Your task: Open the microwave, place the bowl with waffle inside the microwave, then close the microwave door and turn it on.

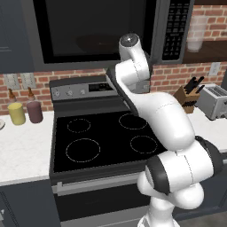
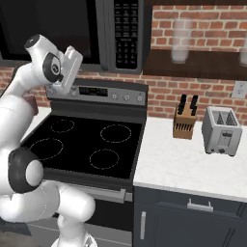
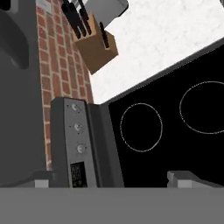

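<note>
My gripper (image 3: 109, 180) has its 2 fingers spread wide, empty; the dark grey black-windowed microwave door (image 1: 95, 31) sits closed above it.

Glossy white rounded arm (image 1: 164, 119) segs w/ dark grey joint bands, grey end cap.

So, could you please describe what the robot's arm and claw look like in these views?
The arm is glossy white, built from rounded, tube-like segments with dark grey bands at the joints and a grey cap on one joint. No cables are visible. The claw shows two small, blocky grey finger tips in the hand view.
</note>
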